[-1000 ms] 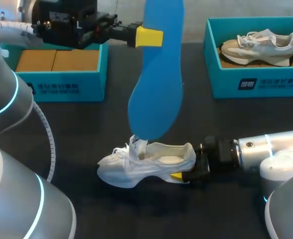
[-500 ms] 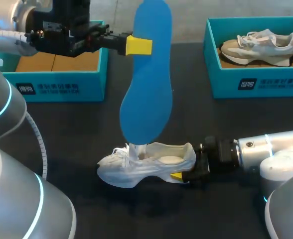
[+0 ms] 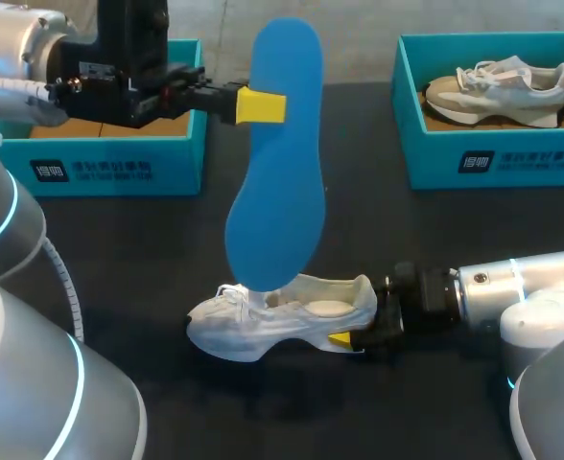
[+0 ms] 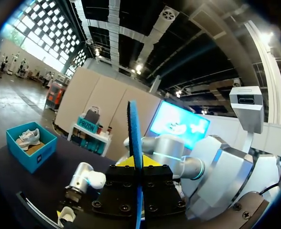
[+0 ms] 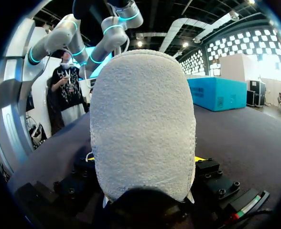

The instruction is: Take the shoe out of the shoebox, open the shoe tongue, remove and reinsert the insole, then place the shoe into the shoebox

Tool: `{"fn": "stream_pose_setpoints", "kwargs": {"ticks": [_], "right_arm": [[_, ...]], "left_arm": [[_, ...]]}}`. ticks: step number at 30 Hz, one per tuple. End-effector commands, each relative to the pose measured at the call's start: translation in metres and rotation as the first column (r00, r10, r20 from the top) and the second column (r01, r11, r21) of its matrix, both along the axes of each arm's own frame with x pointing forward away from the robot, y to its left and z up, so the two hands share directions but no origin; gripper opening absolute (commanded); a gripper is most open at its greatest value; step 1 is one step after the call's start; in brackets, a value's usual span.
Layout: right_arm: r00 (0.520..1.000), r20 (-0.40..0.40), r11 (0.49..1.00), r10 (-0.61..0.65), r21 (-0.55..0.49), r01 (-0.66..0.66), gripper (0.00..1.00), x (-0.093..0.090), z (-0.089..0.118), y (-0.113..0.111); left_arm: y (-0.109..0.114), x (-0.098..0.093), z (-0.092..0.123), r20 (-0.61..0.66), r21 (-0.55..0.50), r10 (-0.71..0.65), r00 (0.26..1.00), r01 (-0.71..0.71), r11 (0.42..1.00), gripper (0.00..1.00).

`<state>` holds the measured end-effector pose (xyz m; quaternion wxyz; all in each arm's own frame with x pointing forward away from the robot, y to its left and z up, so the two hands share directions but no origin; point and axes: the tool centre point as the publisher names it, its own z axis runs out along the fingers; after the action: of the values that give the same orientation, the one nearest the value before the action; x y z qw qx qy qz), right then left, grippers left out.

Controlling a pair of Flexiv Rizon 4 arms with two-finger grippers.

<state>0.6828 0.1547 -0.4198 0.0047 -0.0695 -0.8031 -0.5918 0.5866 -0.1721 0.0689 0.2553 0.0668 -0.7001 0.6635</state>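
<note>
- Our left gripper [image 3: 261, 105] pinches the insole [image 3: 277, 192] near its upper end, so it hangs upright with its lower end just over the shoe [image 3: 282, 316] opening, likely for reinsertion.
- Our right gripper [image 3: 351, 337] clamps the shoe's heel, steadying it on the table [image 3: 435, 249].
- The left box [image 3: 119, 168] and right box [image 3: 493, 158] stand well apart from the shoe, leaving open room.

Two sneakers (one loose, one boxed): a white sneaker [image 3: 263, 326] on the bench [image 3: 435, 240] and a grey sneaker [image 3: 498, 88] inside the right shoebox [image 3: 512, 158]. Two teal shoeboxes in all, counting the left shoebox [image 3: 119, 168]. One blue insole [image 3: 277, 192].
</note>
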Motion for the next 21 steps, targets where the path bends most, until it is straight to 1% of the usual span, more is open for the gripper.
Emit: {"fn": "stream_pose_setpoints", "kwargs": {"ticks": [1, 13, 16, 17, 18, 19, 21], "right_arm": [[1.000, -0.001, 1.000, -0.001, -0.006, 0.001, 0.00, -0.0009, 0.0011, 0.0014], [1.000, -0.001, 1.000, -0.001, -0.006, 0.001, 0.00, -0.0009, 0.0011, 0.0014], [1.000, -0.005, 1.000, 0.002, -0.023, -0.002, 0.00, 0.0001, -0.0031, 0.0007], [1.000, -0.001, 1.000, -0.003, -0.028, 0.003, 0.38, -0.0002, -0.0034, 0.0008], [1.000, 0.000, 1.000, -0.004, -0.027, 0.004, 0.81, -0.0011, -0.0037, 0.0005], [1.000, 0.003, 0.999, -0.006, -0.031, 0.006, 1.00, -0.0019, -0.0039, -0.0003], [1.000, 0.007, 1.000, -0.008, -0.029, 0.009, 1.00, -0.0037, -0.0027, -0.0030]], "left_arm": [[0.0029, -0.0032, -0.0005, 0.000, 0.000, 0.005, 1.000, -0.005, 1.000, 0.00], [0.0029, -0.0032, -0.0005, 0.000, 0.000, 0.005, 1.000, -0.005, 1.000, 0.00], [0.0029, -0.0032, -0.0005, 0.000, 0.000, 0.005, 1.000, -0.005, 1.000, 0.00], [0.0029, -0.0032, -0.0005, 0.000, 0.000, 0.005, 1.000, -0.005, 1.000, 0.00], [0.0029, -0.0032, -0.0005, 0.000, 0.000, 0.005, 1.000, -0.005, 1.000, 0.00], [0.0029, -0.0032, -0.0005, 0.000, 0.000, 0.005, 1.000, -0.005, 1.000, 0.00], [0.0029, -0.0032, -0.0005, 0.000, 0.000, 0.005, 1.000, -0.005, 1.000, 0.00]]}}
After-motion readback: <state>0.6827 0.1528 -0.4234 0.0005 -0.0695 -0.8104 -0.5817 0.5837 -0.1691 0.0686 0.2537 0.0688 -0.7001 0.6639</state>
